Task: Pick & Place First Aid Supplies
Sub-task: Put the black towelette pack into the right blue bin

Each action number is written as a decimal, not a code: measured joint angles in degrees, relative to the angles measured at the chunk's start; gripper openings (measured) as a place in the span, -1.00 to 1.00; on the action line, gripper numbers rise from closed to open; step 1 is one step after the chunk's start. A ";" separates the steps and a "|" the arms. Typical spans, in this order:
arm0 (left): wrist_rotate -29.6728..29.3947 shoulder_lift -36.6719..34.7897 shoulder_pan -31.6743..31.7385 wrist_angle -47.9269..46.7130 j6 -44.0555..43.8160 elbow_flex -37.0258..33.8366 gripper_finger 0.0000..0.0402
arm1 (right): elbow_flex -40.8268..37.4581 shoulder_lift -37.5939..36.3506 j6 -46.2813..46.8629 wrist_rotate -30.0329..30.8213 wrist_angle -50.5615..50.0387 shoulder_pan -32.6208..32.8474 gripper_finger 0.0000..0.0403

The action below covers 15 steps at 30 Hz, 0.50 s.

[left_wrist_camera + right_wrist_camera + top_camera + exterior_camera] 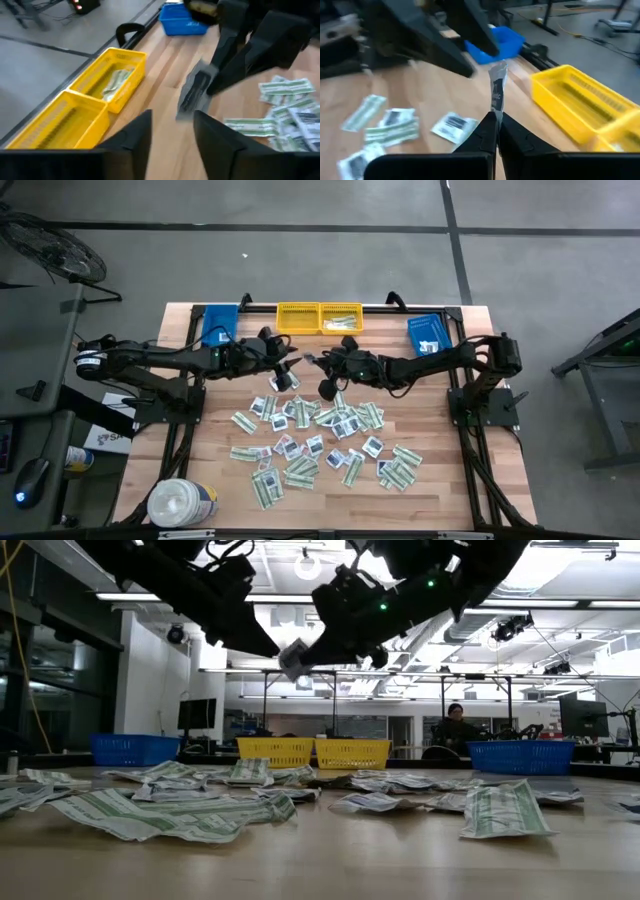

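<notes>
Dozens of packets (320,442) lay scattered over the middle and front of the counter (440,490), long green-white strips mixed with smaller white squares. One small packet (497,92) was off the surface, held edge-up above the counter just in front of the yellow bins (319,318) at the back edge.

Right hand (496,118): fingers clenched on the lower edge of that packet, which stood upright from the pinch. Left hand (172,127): fingers parted, nothing between them, facing the raised packet from just beside it, apart from it. Both hands met over the back centre of the counter.

One yellow bin already held a few pale strips (116,82); the other looked bare. Blue bins (219,323) sat at both back corners. A white tub (182,502) stood at the front left corner.

Handling judgement: packet was thin, very light paper, flexible, likely to bend or flutter if gripped at a corner only. It stayed upright in the pinch, so some stiffness along its length. Low fragility. Best hold seemed a flat pinch across a short edge, well onto the paper. Packets lying flat on wood offered little edge to catch; overlapping ones could lift together.
</notes>
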 joint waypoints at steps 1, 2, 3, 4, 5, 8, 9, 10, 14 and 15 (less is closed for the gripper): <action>-1.12 -0.35 0.00 -0.45 -0.18 0.00 -0.17 | 0.02 -0.89 0.02 1.15 -2.15 -0.22 -0.99; -2.21 -0.73 0.00 -0.47 -0.58 0.00 -0.11 | 0.02 -1.98 0.01 2.84 -5.05 -0.44 -1.00; -3.26 -1.05 0.00 -0.31 -1.11 0.02 -0.07 | 0.02 -3.19 0.03 4.53 -7.51 -0.68 -1.00; -4.09 -1.46 0.02 -0.54 -1.35 0.04 -0.04 | 0.02 -4.48 0.06 6.36 -10.34 -0.88 -1.00; -4.56 -1.86 0.04 -1.20 -1.48 0.04 -0.02 | 0.02 -5.91 0.19 8.40 -13.83 -1.20 -1.00; -5.74 -2.61 0.02 -2.20 -1.50 0.03 -0.01 | 0.02 -10.27 2.61 13.49 -24.61 -2.94 -1.00; -5.99 -2.92 0.02 -2.86 -1.50 0.02 -0.02 | 0.02 -11.59 4.16 14.90 -28.71 -3.92 -1.00; -6.15 -3.01 0.02 -2.85 -1.52 0.02 -0.03 | 0.02 -12.70 6.06 16.34 -32.78 -5.03 -1.00; -6.15 -2.99 0.02 -2.53 -1.71 0.02 -0.07 | 0.02 -16.38 14.70 20.16 -48.37 -10.66 -1.00; -6.17 -2.99 0.02 -2.50 -1.74 0.02 -0.08 | 0.02 -17.06 16.64 20.55 -51.66 -12.30 -1.00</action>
